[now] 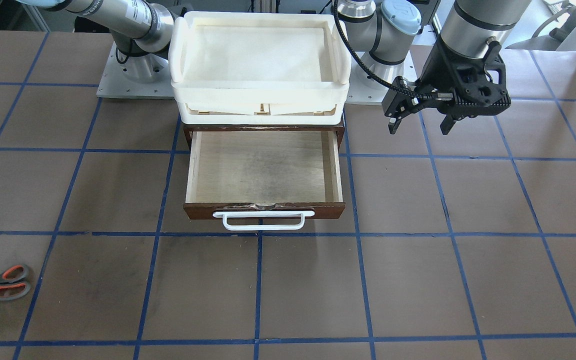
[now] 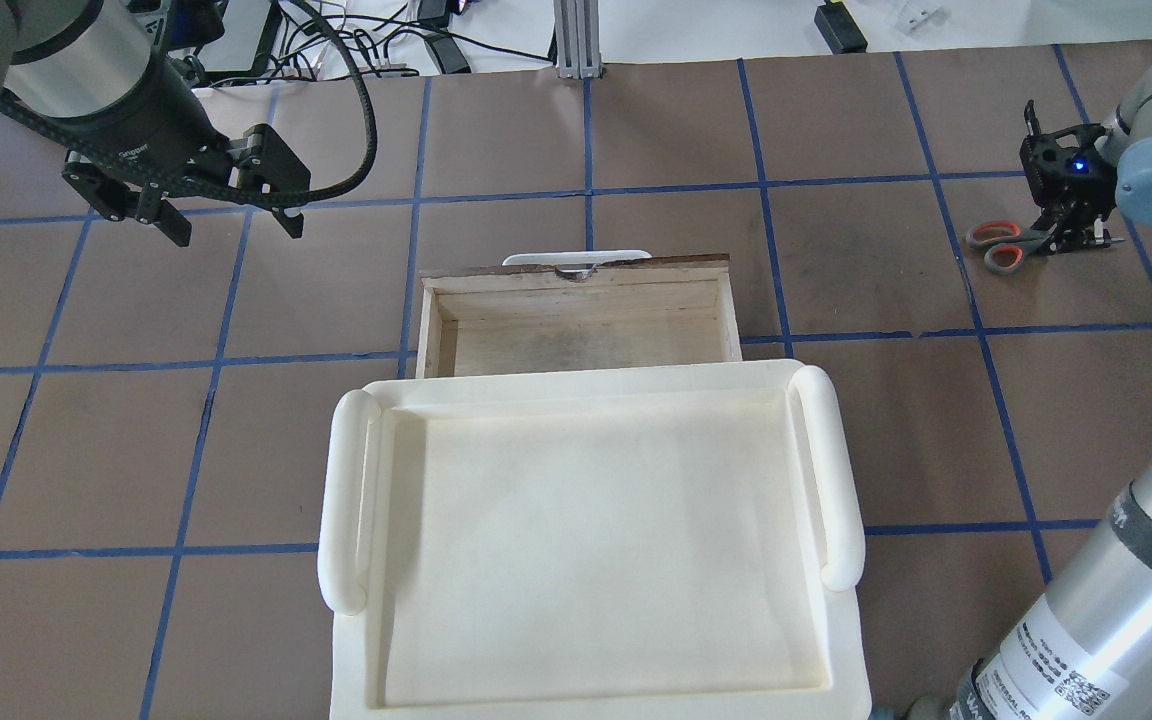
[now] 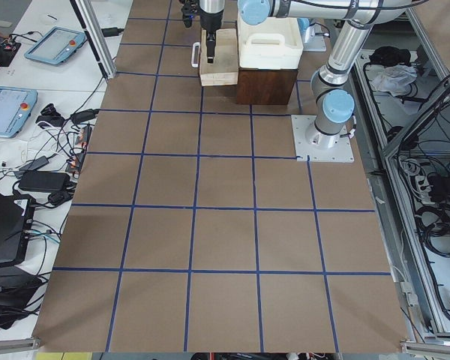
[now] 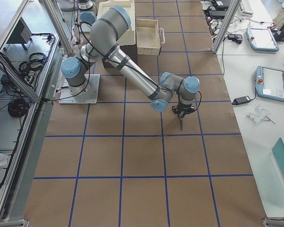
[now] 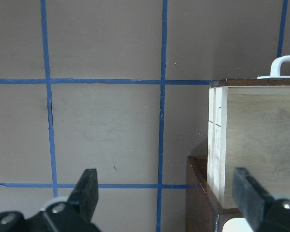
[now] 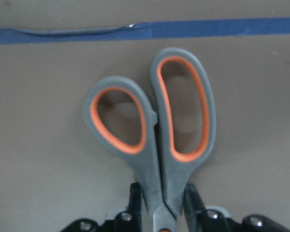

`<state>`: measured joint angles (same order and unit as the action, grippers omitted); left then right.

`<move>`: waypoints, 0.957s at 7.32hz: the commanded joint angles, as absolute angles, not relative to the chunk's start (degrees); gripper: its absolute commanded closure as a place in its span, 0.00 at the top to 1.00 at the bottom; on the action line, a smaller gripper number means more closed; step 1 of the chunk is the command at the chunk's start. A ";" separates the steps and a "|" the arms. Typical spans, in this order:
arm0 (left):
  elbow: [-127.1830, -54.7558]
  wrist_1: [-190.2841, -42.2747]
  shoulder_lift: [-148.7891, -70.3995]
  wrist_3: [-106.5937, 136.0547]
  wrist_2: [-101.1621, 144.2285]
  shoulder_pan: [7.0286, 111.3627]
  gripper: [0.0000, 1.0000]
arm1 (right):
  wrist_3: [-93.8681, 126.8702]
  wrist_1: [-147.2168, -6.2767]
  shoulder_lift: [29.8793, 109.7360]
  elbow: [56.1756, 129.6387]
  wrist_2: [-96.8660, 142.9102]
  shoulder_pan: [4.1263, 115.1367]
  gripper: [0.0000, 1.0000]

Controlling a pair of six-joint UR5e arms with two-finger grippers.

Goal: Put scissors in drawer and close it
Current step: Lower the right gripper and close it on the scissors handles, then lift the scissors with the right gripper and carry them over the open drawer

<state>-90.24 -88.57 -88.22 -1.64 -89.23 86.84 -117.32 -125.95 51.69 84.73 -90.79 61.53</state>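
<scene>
Grey finger loops [image 6: 210, 116] lined in orange fill the right wrist camera. They belong to the scissors [image 6: 154, 164], which are out at the robot's right side of the table, well apart from the drawer. Just below the loops the right gripper [image 6: 163, 193] has its two fingers [image 6: 135, 198] pressed against either side of the scissors' neck, pinching it. The blades are hidden under the gripper in that view. In the overhead view only a thin dark tip pokes out past it. Whether the scissors rest on the brown table [image 2: 886, 450] or are lifted off it I cannot tell. Their long axis runs across the table, side to side for the robot, with the loops toward the drawer and the blades toward the robot's right. In the front-facing view the frame edge cuts off most of this gripper.

Further along, the drawer [image 1: 335, 170] stands pulled open, showing its pale plywood floor, with its white bar handle [image 1: 263, 220] facing away from the robot. A cream tray [image 1: 258, 92] sits on the dark cabinet [image 1: 188, 132] behind it. Beyond the drawer, the left gripper [image 1: 420, 131] hovers above the table with its fingers spread wide.
</scene>
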 commanded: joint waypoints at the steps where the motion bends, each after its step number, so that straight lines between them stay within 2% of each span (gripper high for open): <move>1: -90.18 -88.42 -88.24 -1.67 -89.21 86.66 1.00 | -116.90 -124.81 54.73 84.55 -91.05 61.52 0.12; 4: -90.26 -88.59 -87.80 -1.76 -89.21 85.70 1.00 | -116.37 -115.17 63.60 85.08 -90.79 63.01 0.12; 7: -90.35 -88.68 -87.63 -1.76 -89.21 85.52 1.00 | -108.59 -104.70 73.80 85.25 -90.97 71.42 0.12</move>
<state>-90.32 -88.65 -87.68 -1.76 -89.21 85.56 -112.84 -108.66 69.57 85.20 -90.92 67.33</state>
